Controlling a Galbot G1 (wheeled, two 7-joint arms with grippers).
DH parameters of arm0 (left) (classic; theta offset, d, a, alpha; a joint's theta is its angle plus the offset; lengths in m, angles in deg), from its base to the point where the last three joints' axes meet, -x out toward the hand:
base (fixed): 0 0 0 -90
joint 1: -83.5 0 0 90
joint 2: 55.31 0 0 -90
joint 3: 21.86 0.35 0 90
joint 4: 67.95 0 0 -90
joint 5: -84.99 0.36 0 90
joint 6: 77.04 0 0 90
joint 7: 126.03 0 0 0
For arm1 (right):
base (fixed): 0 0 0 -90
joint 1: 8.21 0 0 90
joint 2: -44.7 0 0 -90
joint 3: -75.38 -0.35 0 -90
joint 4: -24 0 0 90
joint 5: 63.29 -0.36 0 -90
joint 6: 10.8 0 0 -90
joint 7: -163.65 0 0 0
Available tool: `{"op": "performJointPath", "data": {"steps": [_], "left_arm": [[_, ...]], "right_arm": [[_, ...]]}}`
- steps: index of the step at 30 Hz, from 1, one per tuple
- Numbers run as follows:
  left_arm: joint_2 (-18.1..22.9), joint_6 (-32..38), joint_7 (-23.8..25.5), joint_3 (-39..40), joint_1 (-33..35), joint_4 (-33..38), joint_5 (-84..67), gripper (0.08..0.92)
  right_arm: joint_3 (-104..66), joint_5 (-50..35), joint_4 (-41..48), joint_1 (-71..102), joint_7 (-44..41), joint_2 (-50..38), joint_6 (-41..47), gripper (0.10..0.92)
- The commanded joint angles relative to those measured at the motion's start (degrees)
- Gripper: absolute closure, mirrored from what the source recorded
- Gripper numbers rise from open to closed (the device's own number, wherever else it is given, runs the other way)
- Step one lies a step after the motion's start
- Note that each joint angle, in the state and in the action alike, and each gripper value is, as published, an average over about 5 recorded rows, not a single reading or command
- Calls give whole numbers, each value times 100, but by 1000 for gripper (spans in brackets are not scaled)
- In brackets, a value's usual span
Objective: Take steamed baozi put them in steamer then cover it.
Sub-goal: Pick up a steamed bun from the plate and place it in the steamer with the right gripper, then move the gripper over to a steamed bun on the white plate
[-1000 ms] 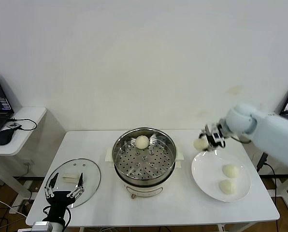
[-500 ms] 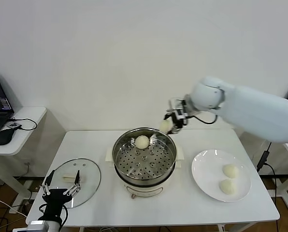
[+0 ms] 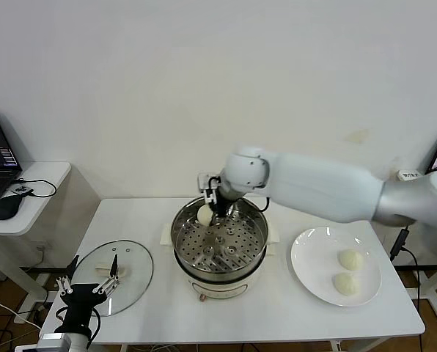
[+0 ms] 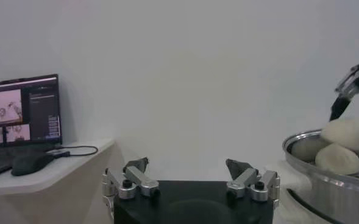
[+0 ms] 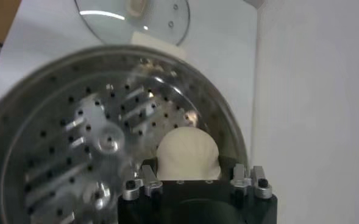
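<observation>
Tabletop of plain white (image 3: 292, 308) carries everything, with the round shiny stainless-steel steamer basket (image 3: 220, 238) on its cream-white pot base as the landmark at the middle. To the robot's left of that steamer lies the round clear glass cover with its cream-white handle (image 3: 114, 270); to the robot's right sits a flat white plate (image 3: 306, 258) bearing two smooth cream-white baozi (image 3: 350, 259).

Over the steamer's far-left rim hangs the right gripper (image 3: 212, 207), its jaws closed on a third bun (image 3: 204, 215), which sits just above the perforated floor. The left wrist view shows another bun (image 4: 337, 158) resting inside the basket right beside the held one. The bun lies directly between and below the jaws, so release looks to be a short drop onto bare floor.

The left gripper (image 3: 87, 287) hovers at the near edge of the cover, jaws spread wide and holding nothing.
</observation>
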Motion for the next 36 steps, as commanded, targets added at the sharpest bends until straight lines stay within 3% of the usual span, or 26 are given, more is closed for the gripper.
{"op": "performJointPath", "data": {"steps": [1, 18, 23, 27, 36], "left_arm": [[-9, -1, 1, -16, -5, -2, -8, 177], [14, 1, -2, 13, 7, 21, -4, 177], [12, -3, 0, 11, 20, 59, -1, 177], [6, -4, 1, 9, 30, 75, -1, 177], [-64, -19, 11, 36, 24, 112, 5, 177]], "right_arm": [[45, -135, 366, 429, 261, 659, 324, 397], [55, -136, 269, 361, 139, 616, 392, 384], [-12, -18, 43, 46, -185, 359, 273, 269], [46, 228, -244, -544, -607, -135, -19, 210], [277, 791, -1369, -1524, -1794, -2192, -1059, 202]]}}
